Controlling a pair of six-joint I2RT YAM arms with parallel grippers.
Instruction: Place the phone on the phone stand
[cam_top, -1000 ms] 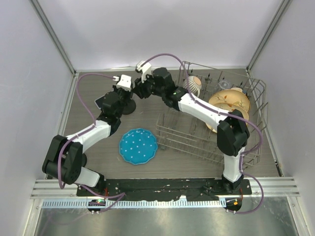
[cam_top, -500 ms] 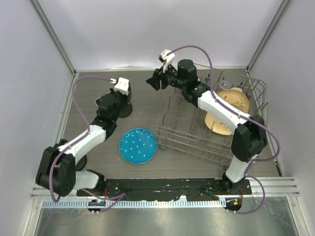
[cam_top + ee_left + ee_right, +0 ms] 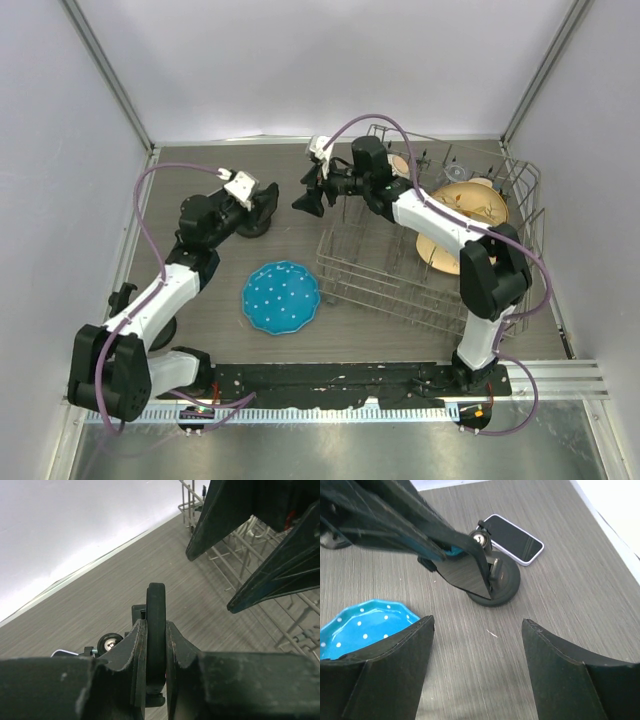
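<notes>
The black phone stand point(image 3: 495, 582), a round base with a tilted plate, is held up above the table at the back left point(image 3: 252, 222). My left gripper point(image 3: 262, 203) is shut on the plate's edge, which runs between its fingers in the left wrist view point(image 3: 156, 625). The phone point(image 3: 512, 539), dark screen with a white rim, lies flat on the table just left of the stand; in the top view the left arm hides it. My right gripper point(image 3: 305, 200) is open and empty, hovering just right of the stand point(image 3: 476, 621). Its fingers point(image 3: 270, 575) show in the left wrist view.
A blue dotted plate point(image 3: 281, 296) lies in front of the stand. A wire dish rack point(image 3: 400, 270) with yellow plates point(image 3: 465, 205) and a cup fills the right side. Walls close in the table's back and sides.
My right gripper drew back from the stand, then came back to hover just right of it. My left arm swung leftwards while its gripper stayed at the stand.
</notes>
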